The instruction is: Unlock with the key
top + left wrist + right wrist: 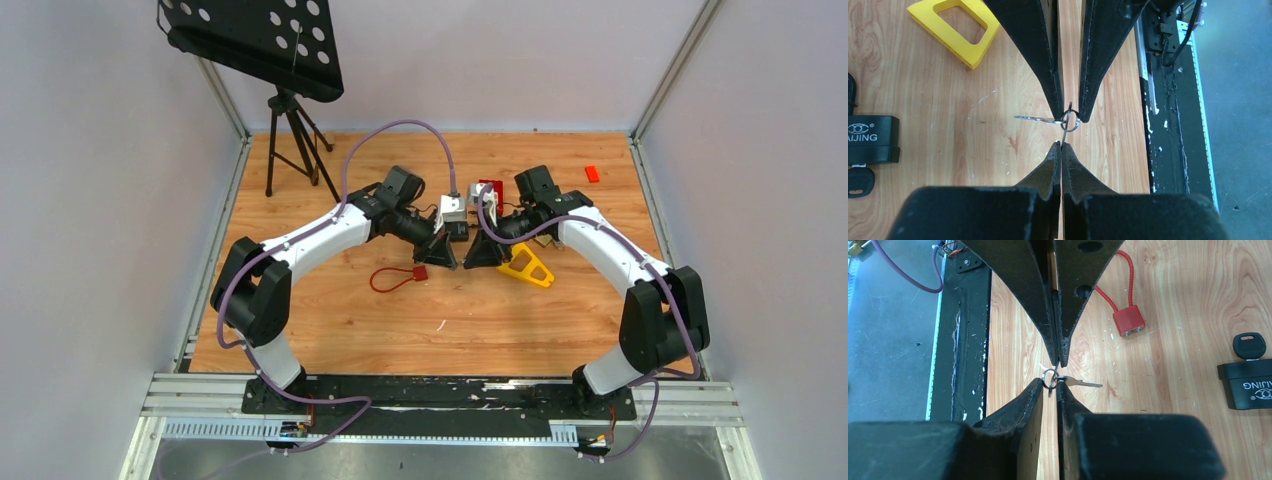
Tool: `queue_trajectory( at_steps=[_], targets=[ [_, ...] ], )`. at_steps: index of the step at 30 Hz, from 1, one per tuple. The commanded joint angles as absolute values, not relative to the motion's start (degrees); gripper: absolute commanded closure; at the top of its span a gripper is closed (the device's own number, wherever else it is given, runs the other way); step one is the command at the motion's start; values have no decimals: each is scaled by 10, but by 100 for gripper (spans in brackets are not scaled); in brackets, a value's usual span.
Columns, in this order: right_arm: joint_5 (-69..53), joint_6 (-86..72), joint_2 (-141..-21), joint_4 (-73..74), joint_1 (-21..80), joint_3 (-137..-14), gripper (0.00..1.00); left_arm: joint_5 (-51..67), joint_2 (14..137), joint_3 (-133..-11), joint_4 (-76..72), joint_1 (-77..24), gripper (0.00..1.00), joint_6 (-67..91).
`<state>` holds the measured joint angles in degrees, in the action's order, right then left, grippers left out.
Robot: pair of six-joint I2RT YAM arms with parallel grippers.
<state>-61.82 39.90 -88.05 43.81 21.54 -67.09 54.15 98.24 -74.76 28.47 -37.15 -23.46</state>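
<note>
The left arm [310,235] and right arm [610,250] meet tip to tip; left jaws pressed together, right jaws narrowly parted.

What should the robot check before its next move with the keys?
1. The left gripper is shut on the key set: ok.
2. The right gripper has a finger each side of the key set: ok.
3. The right gripper squeezes it firmly: cannot tell.
4. The key sticks out sideways, free of both grippers: ok.
5. The black padlock and red padlock lie uncovered on the table: ok.
6. Which padlock this key fits: cannot tell.
</note>
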Motion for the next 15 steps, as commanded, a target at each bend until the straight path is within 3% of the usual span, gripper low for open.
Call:
queue_trajectory(
  at_steps=[1,6,15],
  targets=[
    [-639,393,-885,421,225,-692,87,554,983,-766,271,-375,100,-236],
    [-622,366,-883,390,225,-683,100,552,983,-766,272,-374,100,-237],
    [-583,352,-867,358,225,-661,100,554,987,-775,284,-371,100,-240]
  ],
)
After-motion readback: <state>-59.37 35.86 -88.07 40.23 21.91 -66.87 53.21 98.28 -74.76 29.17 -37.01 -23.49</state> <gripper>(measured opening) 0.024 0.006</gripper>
